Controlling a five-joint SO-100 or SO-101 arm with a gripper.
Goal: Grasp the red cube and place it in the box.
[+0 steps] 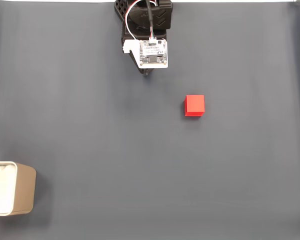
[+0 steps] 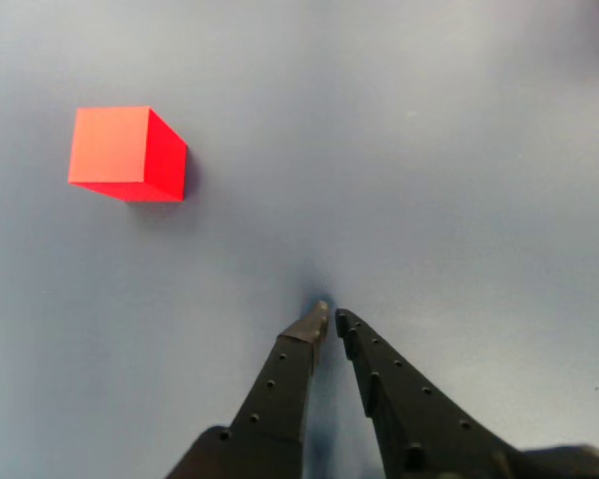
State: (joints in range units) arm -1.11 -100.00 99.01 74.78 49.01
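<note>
- The red cube [image 1: 194,105] sits alone on the dark grey bench [image 1: 140,175], a little right of centre in the fixed view, with nothing touching it.
- In the other view the red cube [image 2: 126,153] appears in the upper left, resting flat on the bench [image 2: 459,150], its top face lit a paler orange-red and its right side a deeper red, with a soft shadow under its lower edge.
- The arm [image 1: 146,30] enters the fixed view from the top edge, near the middle. A white circuit board [image 1: 153,53] with wires running to it rides on top of its black body.
- The tool [image 2: 327,321] rises from the bottom edge of the other view as two black fingers [image 2: 285,379] with small holes along them. Their tips are pressed nearly together, with only a thin gap left between, and they pinch nothing.
- The tool's tips hang close over bare bench, well apart from the cube, which lies up and to the left of them in the other view.
- The box [image 1: 25,192] stands in the lower left corner of the fixed view, partly cut off by the left edge. Its tan outer wall, pale rim and white inside are visible, and it is open at the top.
- The box is far from both the cube and the arm.
</note>
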